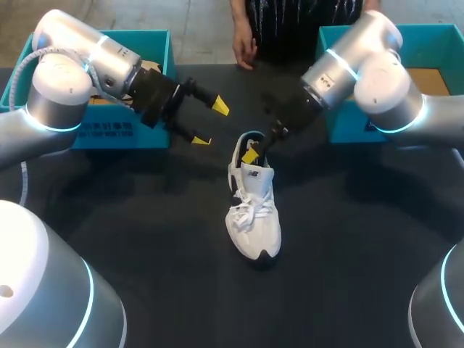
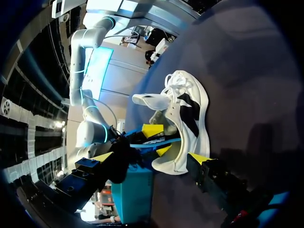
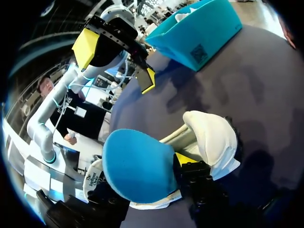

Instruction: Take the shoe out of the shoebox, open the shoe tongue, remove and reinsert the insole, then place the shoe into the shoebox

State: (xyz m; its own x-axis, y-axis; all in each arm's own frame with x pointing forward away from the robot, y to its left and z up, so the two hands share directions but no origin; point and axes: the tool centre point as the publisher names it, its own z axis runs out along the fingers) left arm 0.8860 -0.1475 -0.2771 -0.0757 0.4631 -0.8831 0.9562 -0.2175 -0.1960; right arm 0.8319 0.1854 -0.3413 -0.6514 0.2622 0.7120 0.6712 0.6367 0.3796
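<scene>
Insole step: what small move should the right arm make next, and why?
Probably lower the right gripper a little, to push the insole down into the shoe. Its fingers are part open around the blue insole at the heel opening, and the insole seems not yet fully in the shoe. The left gripper hangs open, apart from the shoe.

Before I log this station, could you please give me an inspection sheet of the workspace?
Surface: black table.
Job's things: white shoe upright mid-table; blue insole raised from its heel opening; left shoebox and right shoebox, both teal, at the far corners.
Clutter: nothing seen.
Grippers: left gripper open, beside the shoe's heel; right gripper part open around the insole.
Cables: grey hose looped by the left arm.
Surroundings: a person's hand at the table's far edge.
</scene>
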